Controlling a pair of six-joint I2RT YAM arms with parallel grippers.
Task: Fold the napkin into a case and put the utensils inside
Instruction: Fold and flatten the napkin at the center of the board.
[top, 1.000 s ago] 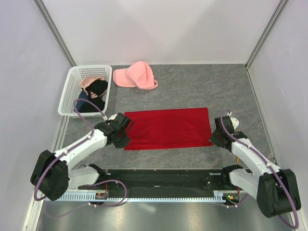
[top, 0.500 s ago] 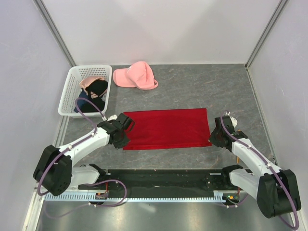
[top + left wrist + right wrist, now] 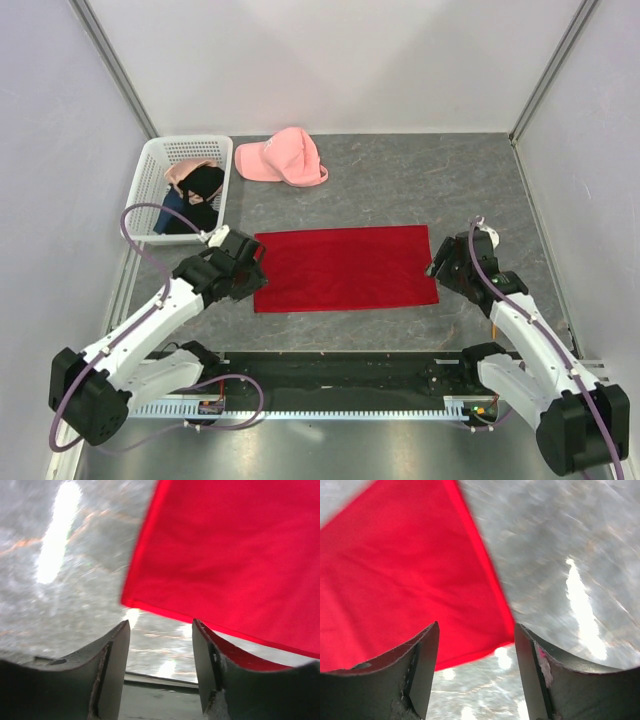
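The red napkin (image 3: 345,267) lies flat on the grey table as a wide folded rectangle. My left gripper (image 3: 250,272) hovers at its left edge, jaws open and empty. In the left wrist view the napkin's near left corner (image 3: 131,600) lies just ahead of the open fingers (image 3: 116,660). My right gripper (image 3: 436,266) is at the napkin's right edge, also open and holding nothing. In the right wrist view the napkin's near right corner (image 3: 507,635) sits between and beyond the fingertips (image 3: 425,655). An orange utensil shows partly beneath my right arm.
A white basket (image 3: 140,205) with black, blue and pink garments stands at the back left. A pink cap (image 3: 283,159) lies behind the napkin. White walls enclose the table on three sides. The arms' black base rail (image 3: 330,375) runs along the near edge.
Both grippers have opened and let go of the napkin's near corners, then lifted and drawn back slightly. The napkin now lies flat, its near edge where it was before.
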